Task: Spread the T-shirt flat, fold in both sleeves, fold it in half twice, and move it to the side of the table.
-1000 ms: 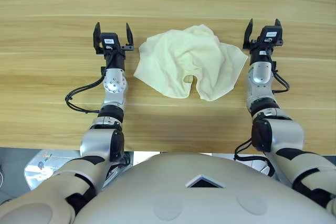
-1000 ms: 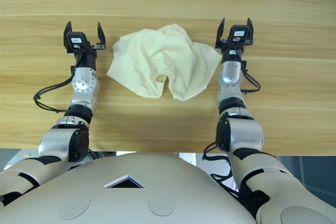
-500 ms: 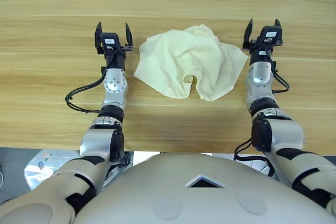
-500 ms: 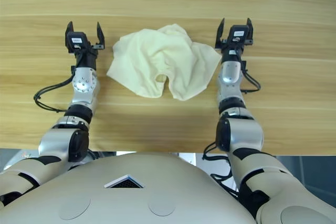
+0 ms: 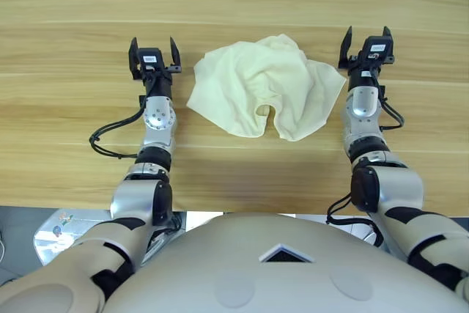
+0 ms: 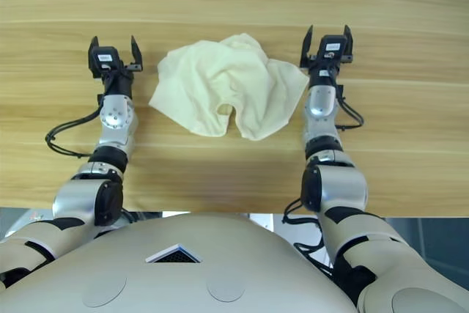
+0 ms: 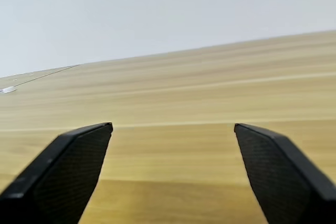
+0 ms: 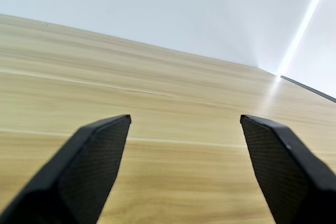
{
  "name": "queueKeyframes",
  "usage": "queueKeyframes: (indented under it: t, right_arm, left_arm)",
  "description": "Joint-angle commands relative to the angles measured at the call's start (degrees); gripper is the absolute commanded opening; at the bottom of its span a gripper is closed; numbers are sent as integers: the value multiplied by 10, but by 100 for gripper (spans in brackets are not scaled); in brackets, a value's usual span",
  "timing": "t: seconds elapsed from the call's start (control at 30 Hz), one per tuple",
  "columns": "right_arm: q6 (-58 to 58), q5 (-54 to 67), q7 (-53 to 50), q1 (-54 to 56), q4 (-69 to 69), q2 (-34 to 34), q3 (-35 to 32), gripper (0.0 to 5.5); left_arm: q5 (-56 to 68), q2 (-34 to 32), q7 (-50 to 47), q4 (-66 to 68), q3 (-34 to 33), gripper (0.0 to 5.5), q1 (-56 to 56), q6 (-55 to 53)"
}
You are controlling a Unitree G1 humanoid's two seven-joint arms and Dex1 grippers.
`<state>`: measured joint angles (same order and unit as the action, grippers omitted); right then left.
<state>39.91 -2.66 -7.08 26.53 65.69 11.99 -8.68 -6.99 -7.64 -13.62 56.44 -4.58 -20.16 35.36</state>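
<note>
On left pincer (image 5: 154,42), unreadable white label (image 5: 152,57)

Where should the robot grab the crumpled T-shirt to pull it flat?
Probably by its two outer edges. The T-shirt lies in a bunched heap between the left gripper and right gripper, both with jaws open. Its side edges lie flat on the table nearest each one, so each should come in low from its own side.

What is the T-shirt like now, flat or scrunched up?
Scrunched up. The T-shirt lies in a crumpled heap on the table, full of folds and bumps.
</note>
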Motion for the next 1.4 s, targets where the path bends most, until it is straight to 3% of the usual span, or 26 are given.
queueKeyframes:
  t: [0.03, 0.47, 0.83, 1.4]
  right_arm:
    - [-13, 46, 33, 8, -2, -14, -27, 384]
    - [12, 4, -15, -3, -10, -1, -8, 384]
    - [23, 6, -11, -1, -11, -4, -5, 384]
    - [25, -14, -17, 0, -11, -6, 16, 384]
  left_arm:
    - [-33, -10, -58, 2, 9, 434, -6, -17]
    - [-74, -21, -157, 7, 20, 434, -5, 5]
    - [81, 2, 67, 1, -28, 434, 8, 51]
    - [65, 3, 76, 3, -28, 434, 11, 73]
